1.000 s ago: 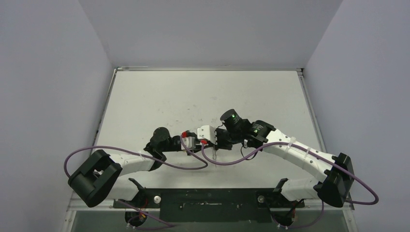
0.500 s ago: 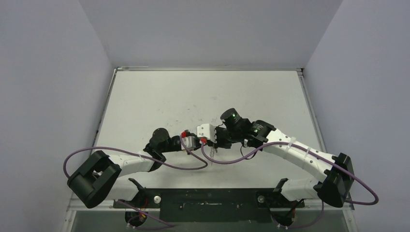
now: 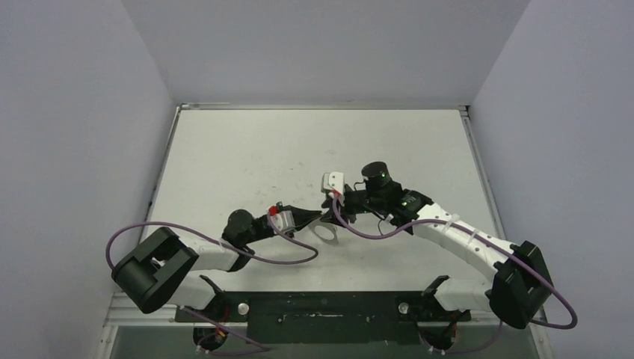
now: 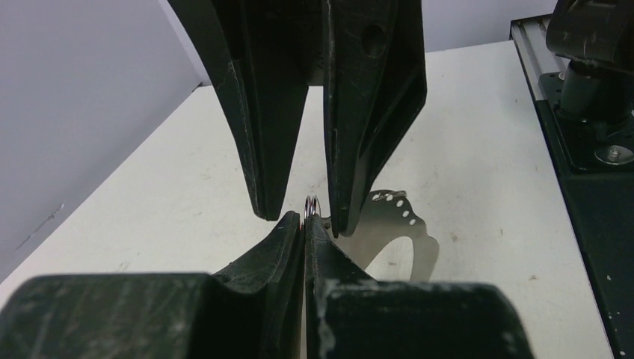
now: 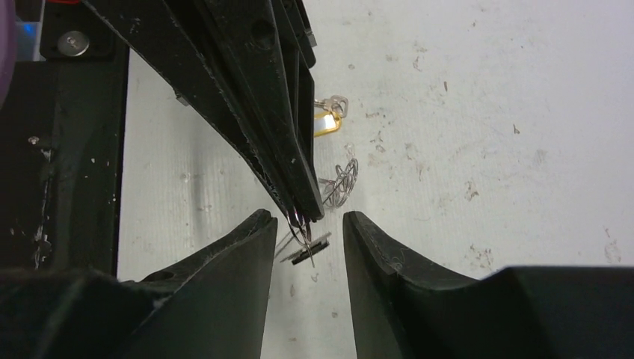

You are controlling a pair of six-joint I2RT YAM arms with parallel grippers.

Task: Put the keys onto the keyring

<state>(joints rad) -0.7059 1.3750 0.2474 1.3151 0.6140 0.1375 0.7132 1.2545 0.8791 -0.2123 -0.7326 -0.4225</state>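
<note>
We see two black plastic pincers meeting tip to tip low over a white, scuffed worktop (image 5: 486, 149). The left pincer (image 4: 305, 223) is closed, its tapered, wedge-shaped fingers pressed flat together, and it pinches a small ring (image 4: 311, 203) of thin bright metal that pokes out just past its tips. In the left wrist view a broad, flat, grey metal piece with a big opening dangles from that ring just under the left pincer's tips. The right pincer (image 5: 305, 221) is open and holds nothing, its two matte, scratched fingers standing on either side of the left pincer's tips without touching them. The keyring (image 5: 342, 179) lies on the worktop a little beyond the right pincer's tips, a loose tangle of fine silvery wire curves. We cannot tell its exact outline. The yellow key (image 5: 327, 122) lies farther beyond it, apart from the wire, its glossy rounded yellow-orange head joined to pale metal. We judge that the task is only partly done. The grey metal piece is lifted on its small ring, but nothing shows it threaded onto the keyring. The yellow key rests on the worktop, not yet picked up or threaded.
</note>
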